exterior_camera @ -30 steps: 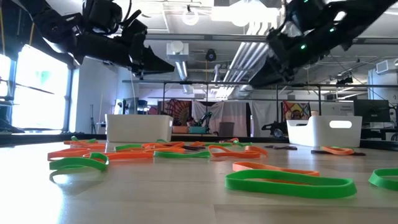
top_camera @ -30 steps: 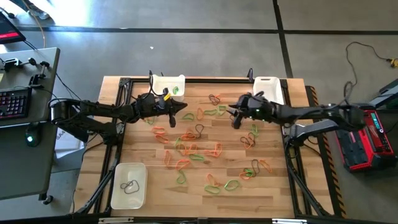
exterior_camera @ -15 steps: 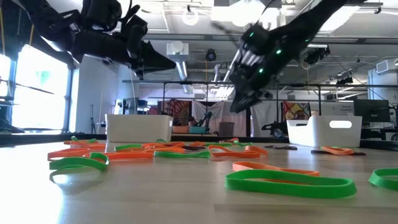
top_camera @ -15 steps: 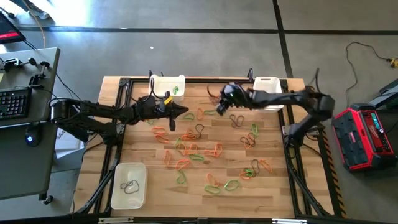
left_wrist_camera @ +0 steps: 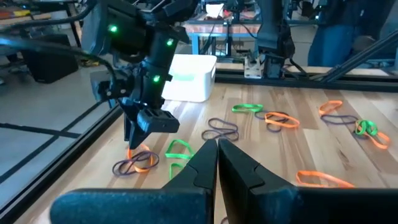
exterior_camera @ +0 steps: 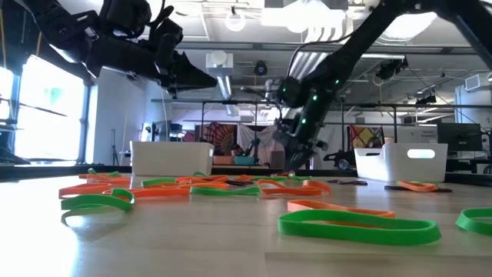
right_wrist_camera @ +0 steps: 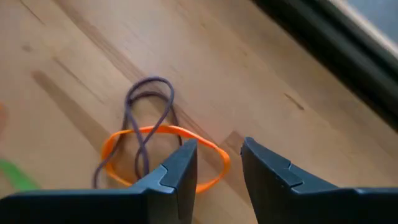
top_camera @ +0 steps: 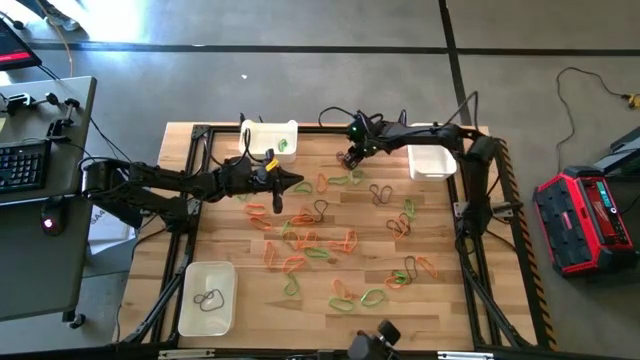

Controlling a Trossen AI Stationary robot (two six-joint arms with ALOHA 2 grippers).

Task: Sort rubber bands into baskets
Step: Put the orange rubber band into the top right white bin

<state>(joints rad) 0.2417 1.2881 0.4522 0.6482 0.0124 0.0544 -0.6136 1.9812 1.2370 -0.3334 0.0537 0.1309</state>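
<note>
Many green, orange and dark rubber bands (top_camera: 318,240) lie spread flat on the wooden table. My right gripper (top_camera: 350,158) is open and low over an orange band crossed by a dark band (right_wrist_camera: 149,149) near the far edge; it also shows in the low view (exterior_camera: 294,160). Whether its fingertips touch these bands I cannot tell. My left gripper (top_camera: 297,183) is shut and empty, raised above the table's middle left (exterior_camera: 206,78). Three white baskets stand on the table: far left (top_camera: 270,137) with a green band, far right (top_camera: 432,163), and near left (top_camera: 207,297) with a dark band.
A black metal frame (top_camera: 330,127) runs along the table's far edge just behind my right gripper. My right arm (top_camera: 430,132) stretches across the far-right basket. The left wrist view shows my right gripper (left_wrist_camera: 149,118) just ahead of my left fingers.
My right gripper has swung from the table's right middle toward the far edge and leftward, then come down low over the orange and dark bands. My left gripper has stayed about where it was.
</note>
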